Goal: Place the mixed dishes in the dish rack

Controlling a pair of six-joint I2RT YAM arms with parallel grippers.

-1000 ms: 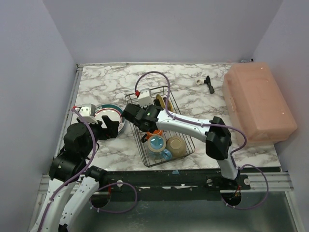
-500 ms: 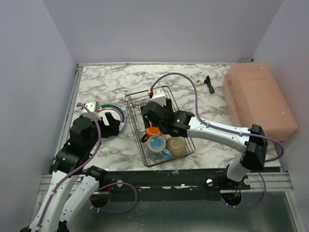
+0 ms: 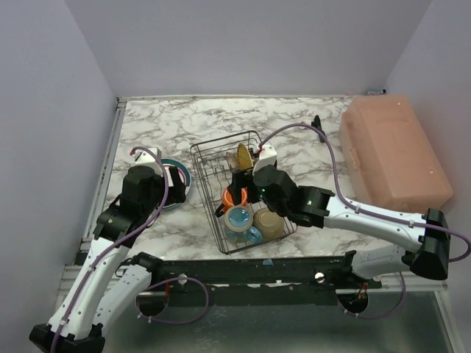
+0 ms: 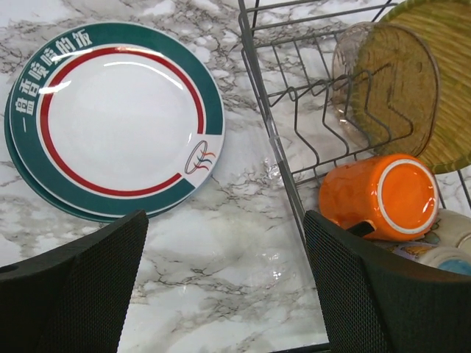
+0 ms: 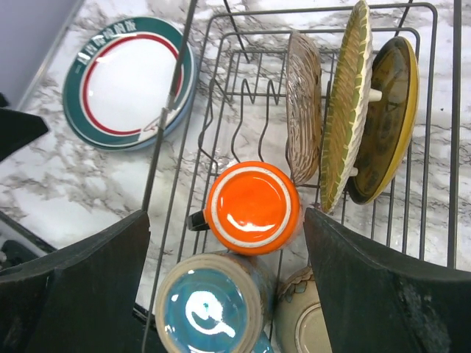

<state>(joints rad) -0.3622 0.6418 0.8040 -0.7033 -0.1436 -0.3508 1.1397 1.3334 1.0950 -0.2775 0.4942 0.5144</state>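
Nearest the arm bases, the blue mug (image 5: 210, 312) and the bowl (image 5: 313, 323) sat at the near end of the dish rack (image 4: 267, 126). Just beyond them the orange mug (image 5: 252, 207) sat in the rack with its base turned up to the camera. The right hand (image 5: 224, 243) hung above that mug, released, its fingers spread wide to either side and touching nothing.

Beside the rack on the left, the green-rimmed white plate (image 4: 110, 118) lay flat on the marble table (image 4: 221, 213). A second rim showing under it suggested at least one more plate beneath. The left hand (image 4: 224, 250) hovered near the plate's edge, also released and empty.

Farther into the rack, three plates stood upright between the tines: a clear patterned plate (image 5: 303, 110), a woven-look yellow-green plate (image 5: 344, 110) and the small dark olive yellow-rimmed plate (image 5: 390, 125). At the far right lay the small black tool (image 3: 319, 126) and the large pink box (image 3: 394, 154).

The step in hand looked like fetching the flat plates, the only dishes seen outside the rack. The left hand would probably need to get a finger under the top plate's rim, lift that plate alone, turn it on edge and slot it between free tines without knocking the mugs.
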